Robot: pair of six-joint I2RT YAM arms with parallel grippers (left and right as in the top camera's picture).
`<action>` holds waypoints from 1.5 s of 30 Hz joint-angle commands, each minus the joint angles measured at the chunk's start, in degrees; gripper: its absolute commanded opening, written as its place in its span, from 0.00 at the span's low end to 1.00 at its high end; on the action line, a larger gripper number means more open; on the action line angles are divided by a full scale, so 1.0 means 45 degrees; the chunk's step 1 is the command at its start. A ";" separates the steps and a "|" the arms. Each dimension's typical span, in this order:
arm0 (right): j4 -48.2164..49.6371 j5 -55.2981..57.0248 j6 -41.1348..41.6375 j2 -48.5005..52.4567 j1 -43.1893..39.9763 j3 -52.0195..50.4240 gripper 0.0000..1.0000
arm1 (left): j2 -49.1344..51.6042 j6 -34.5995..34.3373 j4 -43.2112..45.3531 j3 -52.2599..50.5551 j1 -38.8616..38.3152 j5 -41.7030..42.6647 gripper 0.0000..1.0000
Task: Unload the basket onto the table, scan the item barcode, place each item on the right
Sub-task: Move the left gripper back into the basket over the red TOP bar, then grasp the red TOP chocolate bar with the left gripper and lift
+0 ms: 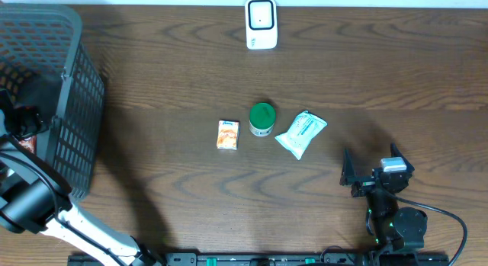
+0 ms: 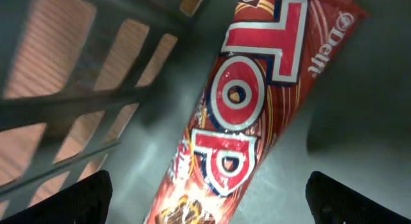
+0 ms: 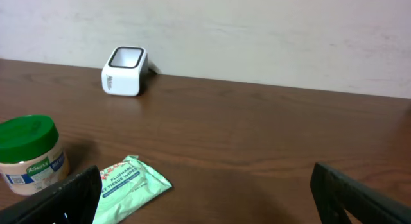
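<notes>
A long red snack packet (image 2: 250,115) printed "TOP" lies on the grey floor of the basket (image 2: 359,108). My left gripper (image 2: 209,201) hangs over it inside the basket, open, its black fingertips (image 2: 83,198) on either side of the packet and apart from it. The overhead view shows the left arm reaching into the dark mesh basket (image 1: 76,106) at the table's left end. The white barcode scanner (image 1: 261,24) stands at the far middle edge. My right gripper (image 1: 374,168) rests open near the front right, holding nothing.
On the table's middle lie a small orange box (image 1: 228,135), a green-lidded jar (image 1: 261,119) and a pale green tissue pack (image 1: 300,133). The right wrist view shows the jar (image 3: 29,153), the tissue pack (image 3: 128,185) and the scanner (image 3: 124,71) ahead.
</notes>
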 commanded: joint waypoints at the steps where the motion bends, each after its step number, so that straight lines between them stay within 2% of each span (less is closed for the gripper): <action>1: -0.0049 0.0010 -0.0102 -0.0063 0.0015 -0.0015 0.99 | 0.0627 0.0282 0.0034 -0.0063 0.0019 0.0345 0.96; 4: -0.0049 0.0010 -0.0102 -0.0063 0.0015 -0.0015 0.99 | 0.0908 0.0311 0.0073 -0.0063 0.0019 0.0865 0.96; 6: -0.0049 0.0010 -0.0102 -0.0063 0.0015 -0.0015 0.99 | 0.1035 0.0311 0.0102 -0.0063 0.0015 0.1069 0.91; 10: -0.0053 0.0010 -0.0102 -0.0063 0.0015 -0.0015 0.99 | 0.1103 0.0306 0.0189 -0.0063 0.0019 0.1088 0.68; 16: -0.0049 0.0010 -0.0102 -0.0063 0.0015 -0.0015 0.99 | 0.1122 0.0301 0.0194 -0.0189 0.0019 0.1098 0.68; 18: -0.0049 0.0010 -0.0102 -0.0063 0.0015 -0.0015 0.99 | 0.1146 0.0287 0.0175 -0.0306 0.0019 0.1394 0.60; 20: -0.0049 0.0010 -0.0102 -0.0063 0.0015 -0.0015 0.99 | 0.1146 0.0253 0.0083 -0.0374 0.0019 0.1943 0.47; 22: -0.0049 0.0010 -0.0102 -0.0063 0.0015 -0.0015 0.99 | 0.1146 0.0243 0.0029 -0.0379 0.0015 0.2443 0.41; 27: -0.0049 0.0010 -0.0102 -0.0063 0.0015 -0.0010 0.99 | 0.1117 -0.0495 -0.0005 -0.0374 -0.0049 0.2652 0.38; 30: -0.0049 0.0010 -0.0102 -0.0063 0.0015 -0.0015 0.99 | 0.0933 -0.0865 -0.0053 -0.0350 -0.0185 0.2657 0.30; 34: -0.0049 0.0010 -0.0102 -0.0063 0.0015 -0.0015 0.99 | 0.0219 -0.1200 -0.0102 -0.0306 -0.0500 0.2657 0.25; 45: -0.0049 0.0010 -0.0102 -0.0063 0.0015 -0.0015 0.99 | -0.4668 -0.2327 0.0151 -0.0306 -0.1753 0.2652 0.21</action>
